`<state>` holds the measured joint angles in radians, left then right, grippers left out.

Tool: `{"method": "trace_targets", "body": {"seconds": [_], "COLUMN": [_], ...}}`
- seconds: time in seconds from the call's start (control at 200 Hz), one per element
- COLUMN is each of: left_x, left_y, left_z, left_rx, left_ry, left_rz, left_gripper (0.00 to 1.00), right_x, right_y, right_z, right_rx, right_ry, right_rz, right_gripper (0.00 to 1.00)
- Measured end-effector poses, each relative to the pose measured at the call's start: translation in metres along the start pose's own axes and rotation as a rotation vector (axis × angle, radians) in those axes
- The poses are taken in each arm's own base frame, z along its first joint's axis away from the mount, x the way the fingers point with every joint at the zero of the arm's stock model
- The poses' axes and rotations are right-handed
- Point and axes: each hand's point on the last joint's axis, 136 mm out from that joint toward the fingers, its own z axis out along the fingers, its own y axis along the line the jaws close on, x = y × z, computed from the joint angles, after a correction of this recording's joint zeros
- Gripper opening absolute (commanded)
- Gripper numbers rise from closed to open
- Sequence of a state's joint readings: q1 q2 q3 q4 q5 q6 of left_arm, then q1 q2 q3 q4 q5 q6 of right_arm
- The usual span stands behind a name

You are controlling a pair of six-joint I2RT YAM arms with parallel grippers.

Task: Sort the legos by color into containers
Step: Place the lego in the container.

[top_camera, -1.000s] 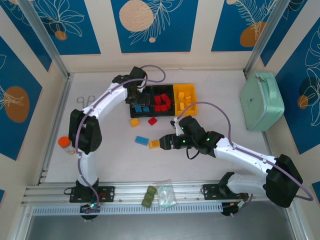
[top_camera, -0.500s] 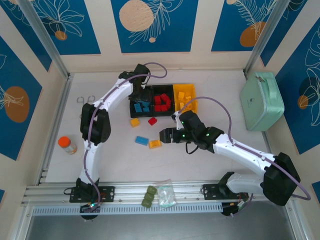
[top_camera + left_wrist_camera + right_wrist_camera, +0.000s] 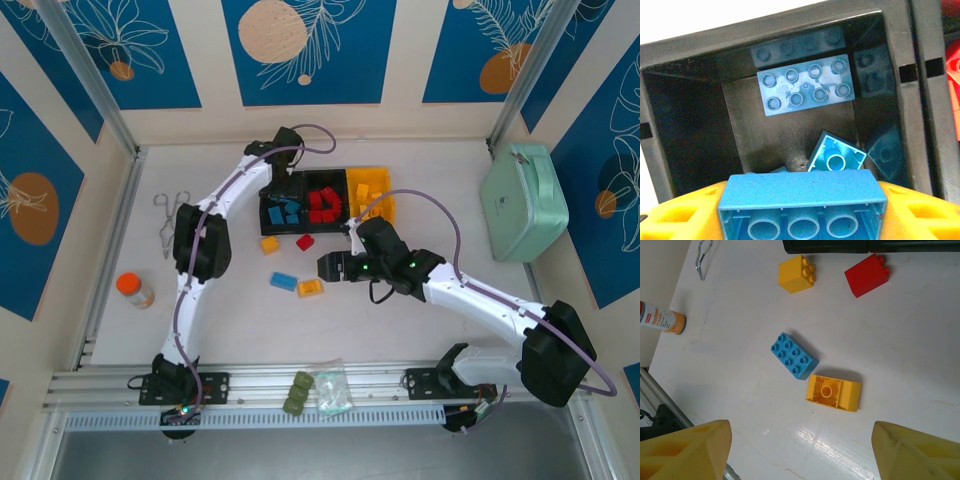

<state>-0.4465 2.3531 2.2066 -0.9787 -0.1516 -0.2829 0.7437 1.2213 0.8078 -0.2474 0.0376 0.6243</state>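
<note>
Top external view: a white, lightly scuffed worktop (image 3: 450, 180) sits in a booth whose walls (image 3: 300, 50) carry blue panels with pale leaf drawings and peach discs, set between cream strips. Metal posts stand at the far corners, and a ribbed aluminium rail (image 3: 400, 395) runs along the near edge, with an olive-green lump (image 3: 296, 392) and a clear bag (image 3: 333, 388) on it.

The containers lie toward 12 o'clock from the worktop's middle. They run from the left black bin (image 3: 685, 140) holding blue legos, through the middle black bin (image 3: 322, 229) holding red ones, to the yellow bin (image 3: 381, 176) holding yellow ones. A mint-green case (image 3: 524, 202) stands at 3 o'clock. Metal scissors (image 3: 166, 222) lie at 9 o'clock and an orange-capped bottle (image 3: 133, 290) at 8 o'clock.

Four legos lie loose at 6 o'clock from the bins. These are a yellow brick (image 3: 796, 273) and a red brick (image 3: 866, 275) near the bins, then a blue flat brick (image 3: 794, 355) just beside an upturned yellow brick (image 3: 834, 392).

The left jaws hang over the left black bin, clamped on a blue brick (image 3: 801, 202), hollow side toward the camera. Below it a long blue plate (image 3: 807, 84) lies flat and a small blue brick (image 3: 836, 157) is tilted. The right jaws stand wide apart and empty above the loose pair, where the worktop shows a glossy sheen.
</note>
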Motion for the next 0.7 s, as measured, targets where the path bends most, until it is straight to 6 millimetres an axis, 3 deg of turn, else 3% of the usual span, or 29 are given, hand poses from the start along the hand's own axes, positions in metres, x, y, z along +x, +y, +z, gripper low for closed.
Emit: {"method": "trace_targets", "body": {"seconds": [0.21, 0.5, 0.7], "left_x": [-0.002, -0.002, 0.011], "left_y": [0.002, 0.003, 0.001], "left_z": [0.000, -0.001, -0.024], "left_rx": [-0.008, -0.007, 0.021], "left_ry": [-0.002, -0.002, -0.005], "left_rz": [-0.009, -0.011, -0.011], "left_gripper": [0.77, 0.76, 0.76], "right_x": [0.001, 0.003, 0.008], "right_y": [0.000, -0.002, -0.006], "right_z": [0.000, 0.001, 0.003], "right_rx": [0.001, 0.004, 0.011], "right_ry": [0.001, 0.006, 0.017], "right_rz": [0.001, 0.006, 0.012], "right_gripper": [0.74, 0.74, 0.74]}}
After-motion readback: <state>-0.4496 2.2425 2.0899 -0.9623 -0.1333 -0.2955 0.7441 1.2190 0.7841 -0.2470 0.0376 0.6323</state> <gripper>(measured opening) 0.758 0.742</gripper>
